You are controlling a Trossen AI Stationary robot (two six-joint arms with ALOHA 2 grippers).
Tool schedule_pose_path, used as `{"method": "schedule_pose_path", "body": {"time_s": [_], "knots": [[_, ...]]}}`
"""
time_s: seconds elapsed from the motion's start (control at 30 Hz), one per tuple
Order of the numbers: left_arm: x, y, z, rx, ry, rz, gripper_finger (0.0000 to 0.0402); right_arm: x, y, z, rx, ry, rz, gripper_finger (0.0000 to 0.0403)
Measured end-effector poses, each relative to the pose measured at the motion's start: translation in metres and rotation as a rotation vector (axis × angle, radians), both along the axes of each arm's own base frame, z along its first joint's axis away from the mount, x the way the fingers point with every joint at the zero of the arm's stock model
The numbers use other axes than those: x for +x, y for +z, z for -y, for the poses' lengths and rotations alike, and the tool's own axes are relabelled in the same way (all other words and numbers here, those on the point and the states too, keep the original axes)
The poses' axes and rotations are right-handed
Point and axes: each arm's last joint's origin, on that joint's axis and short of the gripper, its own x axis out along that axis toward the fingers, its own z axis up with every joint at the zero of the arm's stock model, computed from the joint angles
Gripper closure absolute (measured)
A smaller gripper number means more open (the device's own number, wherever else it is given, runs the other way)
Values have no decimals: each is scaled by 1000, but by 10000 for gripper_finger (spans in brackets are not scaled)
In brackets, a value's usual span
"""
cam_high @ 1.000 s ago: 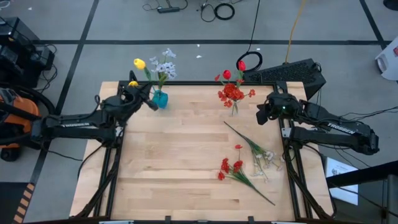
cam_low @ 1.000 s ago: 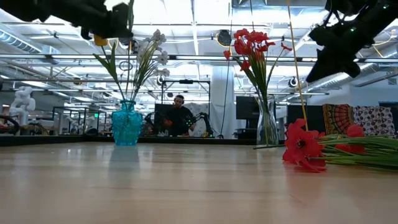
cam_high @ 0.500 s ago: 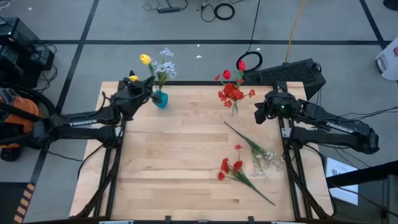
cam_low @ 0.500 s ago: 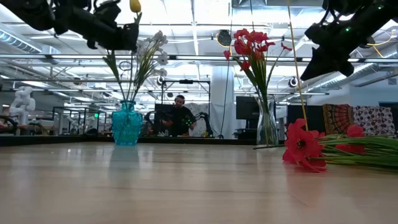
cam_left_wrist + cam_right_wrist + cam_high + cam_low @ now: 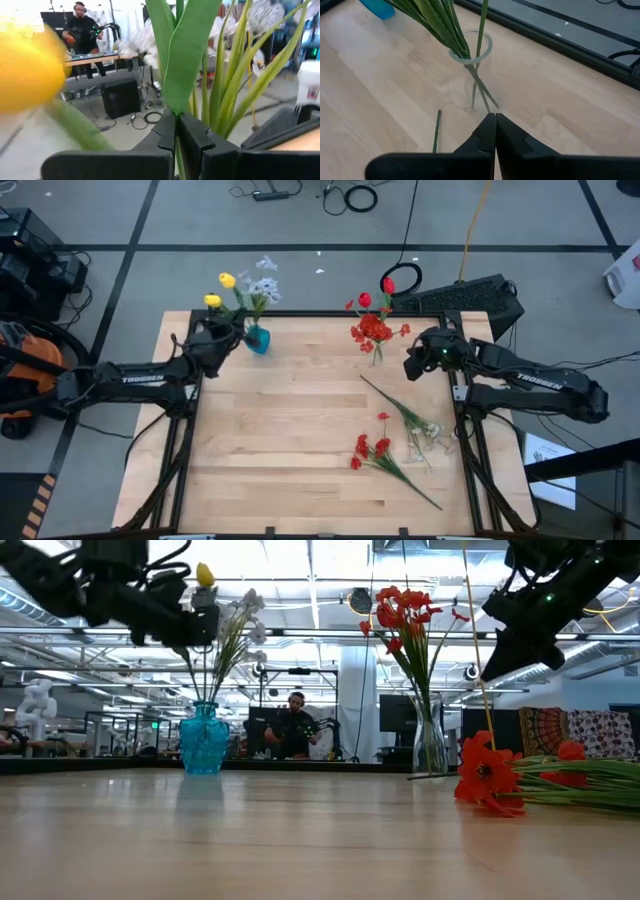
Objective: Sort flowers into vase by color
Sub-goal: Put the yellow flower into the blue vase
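A blue vase (image 5: 258, 340) at the far left holds pale white-blue flowers (image 5: 265, 283) and a yellow one (image 5: 226, 280). My left gripper (image 5: 233, 336) is just left of it, above its mouth (image 5: 196, 628), shut on a yellow flower (image 5: 212, 301); its blossom (image 5: 204, 575) stands over the fingers. A clear vase (image 5: 376, 355) at the far middle holds red flowers (image 5: 372, 328). My right gripper (image 5: 408, 365) hangs shut and empty just right of it, above the table (image 5: 500, 645). Loose red flowers (image 5: 366, 448) and pale flowers (image 5: 425, 436) lie at the near right. My left gripper pinches the yellow flower's green stem where a broad leaf leaves it (image 5: 175, 107), between its two fingers. The fingers come about level from the table's left and lie across the stem. The flower stands nearly upright, its blossom above and its stem running down toward the blue vase (image 5: 204, 740).
A long bare green stem (image 5: 385, 395) lies slanting between the clear vase and the loose flowers. The table's middle and near left are bare wood (image 5: 270, 450). A person (image 5: 292, 725) stands far behind the table.
My left gripper has moved down a little beside the blue vase and has turned. The held yellow flower has come down with it, its blossom still above the fingers. My right gripper has drifted slightly toward the clear vase.
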Motion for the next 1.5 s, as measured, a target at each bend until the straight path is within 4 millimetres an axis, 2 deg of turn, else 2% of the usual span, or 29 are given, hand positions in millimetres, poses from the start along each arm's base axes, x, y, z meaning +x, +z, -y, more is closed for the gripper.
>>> {"method": "schedule_pose_path", "body": {"time_s": [0.17,0.33,0.53,0.63,0.9,1.0,1.27,1.5], "knots": [[-12,-31,5,-33,-2,40,389,3,-3,1,8,0,-20,403],[-15,-42,7,-76,-24,49,388,5,-4,2,13,0,-29,403],[-14,-44,8,-95,-63,52,388,8,-4,4,6,1,-16,403],[-13,-46,8,-107,-67,30,375,9,-4,4,0,5,-14,403],[-12,-49,9,-135,-122,25,280,9,-4,4,-13,19,-25,403],[-10,-47,10,-134,-155,32,256,9,-4,4,-13,19,-25,403],[-1,-37,20,-99,-215,24,251,8,-4,4,-12,19,-30,403],[-2,-32,30,-54,-156,-4,252,8,-5,3,-7,19,-39,403]]}}
